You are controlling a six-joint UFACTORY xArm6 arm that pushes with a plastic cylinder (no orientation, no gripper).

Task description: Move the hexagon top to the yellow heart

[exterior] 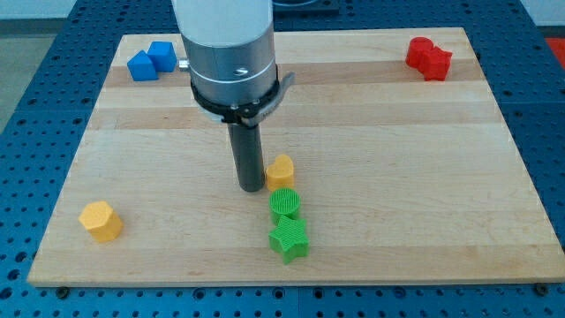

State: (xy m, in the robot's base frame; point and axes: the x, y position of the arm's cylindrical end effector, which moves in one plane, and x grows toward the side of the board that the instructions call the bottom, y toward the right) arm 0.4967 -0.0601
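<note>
The yellow hexagon (100, 221) lies near the board's lower left corner. The yellow heart (280, 170) lies at the board's middle, a little below centre. My tip (250, 188) rests on the board just left of the heart, very close to or touching it, and far to the right of the hexagon. The arm's wide grey body hides the board above the rod.
A green round block (284, 204) sits directly below the heart, with a green star (289, 239) below it. Two blue blocks (150, 62) lie together at the upper left. Red blocks (429, 58) lie at the upper right. The wooden board's (424, 177) edges border a blue pegboard.
</note>
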